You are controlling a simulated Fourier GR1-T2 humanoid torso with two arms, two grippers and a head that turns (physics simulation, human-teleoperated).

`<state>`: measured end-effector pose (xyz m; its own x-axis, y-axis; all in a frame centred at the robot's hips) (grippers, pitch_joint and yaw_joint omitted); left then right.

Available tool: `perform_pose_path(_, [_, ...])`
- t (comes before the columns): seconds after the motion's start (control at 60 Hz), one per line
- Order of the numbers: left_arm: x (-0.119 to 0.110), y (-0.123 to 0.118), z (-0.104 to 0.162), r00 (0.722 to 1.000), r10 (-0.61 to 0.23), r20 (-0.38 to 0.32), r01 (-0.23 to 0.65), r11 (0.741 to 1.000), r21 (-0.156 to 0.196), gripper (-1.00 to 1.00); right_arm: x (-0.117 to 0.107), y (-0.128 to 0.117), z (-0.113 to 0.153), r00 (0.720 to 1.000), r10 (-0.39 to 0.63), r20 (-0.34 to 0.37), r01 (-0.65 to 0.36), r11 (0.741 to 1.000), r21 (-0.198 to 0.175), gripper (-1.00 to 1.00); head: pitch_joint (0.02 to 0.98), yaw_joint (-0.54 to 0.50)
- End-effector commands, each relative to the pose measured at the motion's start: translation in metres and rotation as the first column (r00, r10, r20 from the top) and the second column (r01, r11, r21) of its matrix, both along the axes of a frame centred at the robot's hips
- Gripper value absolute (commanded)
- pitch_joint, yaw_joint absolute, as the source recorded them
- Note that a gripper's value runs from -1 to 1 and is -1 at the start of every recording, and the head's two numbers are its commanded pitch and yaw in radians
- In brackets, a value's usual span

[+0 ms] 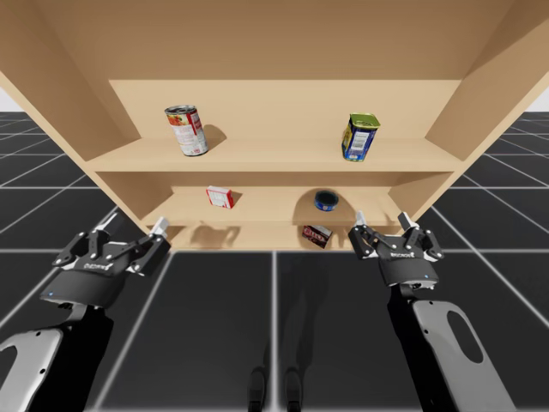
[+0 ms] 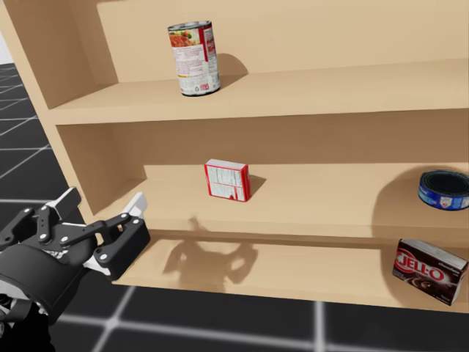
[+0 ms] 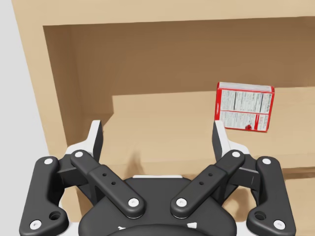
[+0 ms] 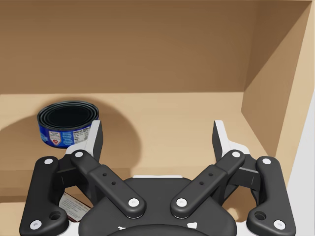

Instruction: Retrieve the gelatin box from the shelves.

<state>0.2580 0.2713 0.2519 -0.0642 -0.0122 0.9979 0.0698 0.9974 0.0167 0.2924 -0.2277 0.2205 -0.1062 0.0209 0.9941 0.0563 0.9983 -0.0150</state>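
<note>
Standing on the middle shelf [image 2: 330, 194], gelatin box [image 2: 227, 180] — red edges, white printed face

Middle shelf [image 2: 322, 198]: we see open board either side of the red-and-white box [image 2: 227, 180]; the low blue can [image 2: 445, 190] stands well apart, and the upper shelf [image 2: 308, 92] closes the bay overhead.

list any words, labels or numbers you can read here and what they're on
dark brown box, bottom shelf: large white brand lettering, not quoted here.
red and white box, middle shelf: panel of fine print, too small to read.
tall red can, top shelf: label print too small to read.
flat blue can, middle shelf: label print too small to read.
blue and yellow can, top shelf: label blurred, unreadable.
</note>
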Motion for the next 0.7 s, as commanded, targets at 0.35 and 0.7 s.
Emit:
perform_pose_path(0.35, [0.028,-0.068,0.010,0.974,-0.215,-0.077,0.214,0.977,-0.016,-1.00,0.001,-0.001,-0.001,1.000,-0.002,0.008,0.003,1.000,-0.007,-1.00,0.545,0.25])
perform_pose_path(0.7, [0.073,-0.083,-0.005,0.978,-0.181,-0.099,0.181,0.983,-0.013,-1.00,0.001,-0.002,-0.001,1.000,-0.003,0.012,0.004,1.000,-0.014,-1.00,0.547,0.25])
